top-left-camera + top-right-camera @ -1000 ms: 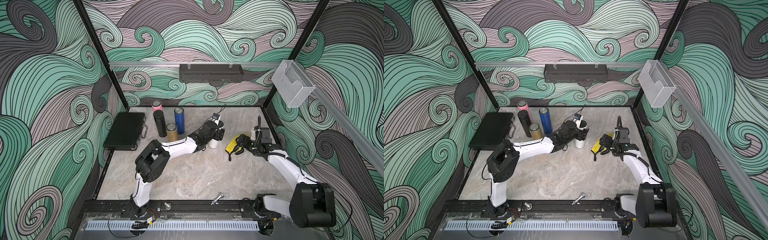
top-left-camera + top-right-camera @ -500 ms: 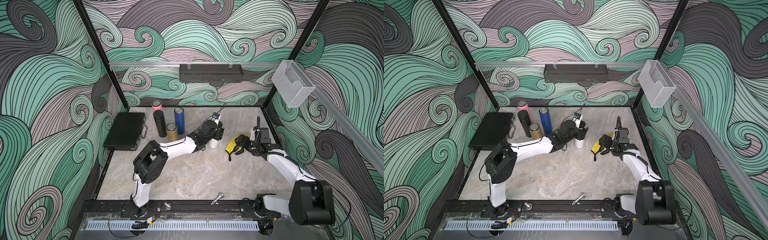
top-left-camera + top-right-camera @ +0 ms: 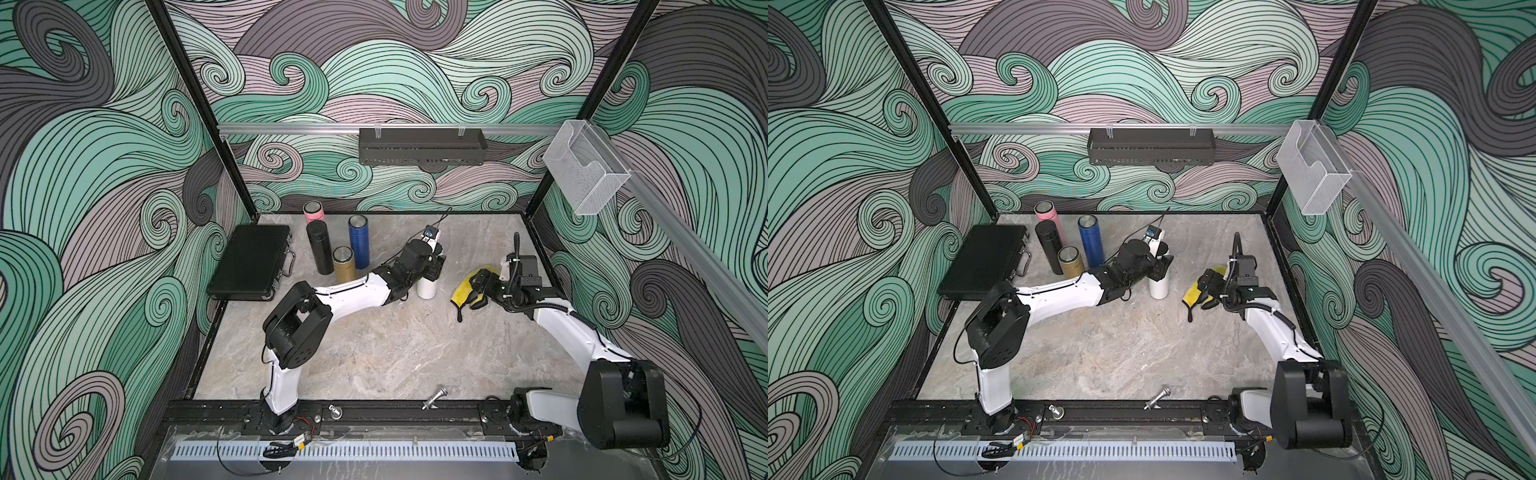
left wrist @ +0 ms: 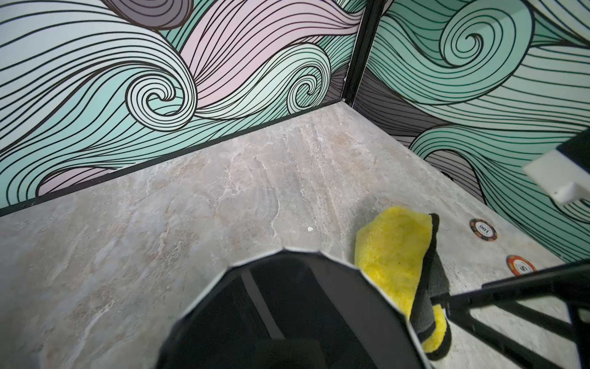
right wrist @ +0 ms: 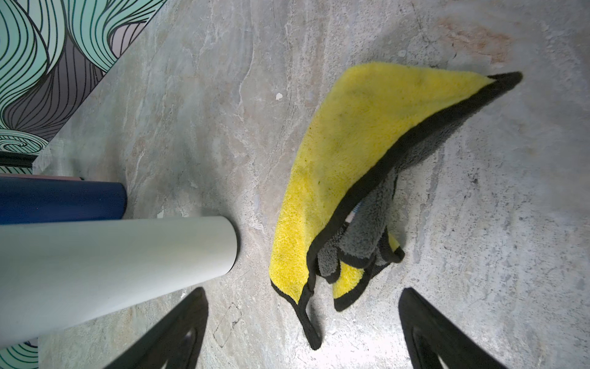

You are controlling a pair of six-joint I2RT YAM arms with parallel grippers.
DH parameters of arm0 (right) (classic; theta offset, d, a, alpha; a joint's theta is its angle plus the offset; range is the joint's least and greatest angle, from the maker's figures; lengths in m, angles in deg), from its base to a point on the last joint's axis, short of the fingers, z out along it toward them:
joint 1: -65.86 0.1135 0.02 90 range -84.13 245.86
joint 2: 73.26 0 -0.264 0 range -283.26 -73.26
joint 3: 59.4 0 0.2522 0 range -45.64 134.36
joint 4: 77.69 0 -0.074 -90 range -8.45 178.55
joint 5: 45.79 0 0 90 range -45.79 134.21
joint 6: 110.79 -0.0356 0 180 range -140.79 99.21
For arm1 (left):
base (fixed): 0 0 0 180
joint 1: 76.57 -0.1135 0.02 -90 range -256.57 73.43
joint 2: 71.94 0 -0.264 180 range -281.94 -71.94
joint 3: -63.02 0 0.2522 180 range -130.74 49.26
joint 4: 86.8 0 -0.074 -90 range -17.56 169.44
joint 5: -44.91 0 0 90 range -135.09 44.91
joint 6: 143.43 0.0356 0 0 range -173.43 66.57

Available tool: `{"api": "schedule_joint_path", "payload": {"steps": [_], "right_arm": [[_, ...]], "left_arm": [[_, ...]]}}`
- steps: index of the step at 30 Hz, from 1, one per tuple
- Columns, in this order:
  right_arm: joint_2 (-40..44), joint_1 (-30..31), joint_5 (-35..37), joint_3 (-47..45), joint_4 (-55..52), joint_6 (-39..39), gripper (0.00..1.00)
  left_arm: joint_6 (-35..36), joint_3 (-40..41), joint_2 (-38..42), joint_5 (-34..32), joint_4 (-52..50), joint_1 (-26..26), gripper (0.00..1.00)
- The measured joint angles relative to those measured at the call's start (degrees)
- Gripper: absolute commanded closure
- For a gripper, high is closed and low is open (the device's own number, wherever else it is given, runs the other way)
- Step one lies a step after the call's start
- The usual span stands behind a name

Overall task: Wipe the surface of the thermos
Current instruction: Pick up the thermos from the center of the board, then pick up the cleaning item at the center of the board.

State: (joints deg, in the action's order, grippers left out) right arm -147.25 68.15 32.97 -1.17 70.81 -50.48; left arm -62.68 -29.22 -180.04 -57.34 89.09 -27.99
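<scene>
The left tool (image 3: 432, 266) is clamping the top of the white thermos (image 3: 427, 287), which is standing upright on the counter (image 3: 374, 345). Just to its right, the yellow cloth (image 5: 351, 153) is lying crumpled and ungrasped. The right tool (image 3: 476, 293) is hovering over it, spread wide. No wiping is happening yet, so picking up the cloth and every stroke are waiting.
</scene>
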Motion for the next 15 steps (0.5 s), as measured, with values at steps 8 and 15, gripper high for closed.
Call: {"api": "schedule_joint_path", "payload": {"steps": [8, 15], "right_arm": [[-6.8, 0.0, 3.1, 5.4, -4.3, -1.2, 0.06], [-12.1, 0.0, 4.9, 8.0, -5.8, -1.7, 0.09]], "left_arm": [[1.2, 4.1, 11.6, -0.5, -8.7, 0.0, 1.0], [0.7, 10.9, 21.4, -0.6, -9.6, 0.0, 1.0]]}}
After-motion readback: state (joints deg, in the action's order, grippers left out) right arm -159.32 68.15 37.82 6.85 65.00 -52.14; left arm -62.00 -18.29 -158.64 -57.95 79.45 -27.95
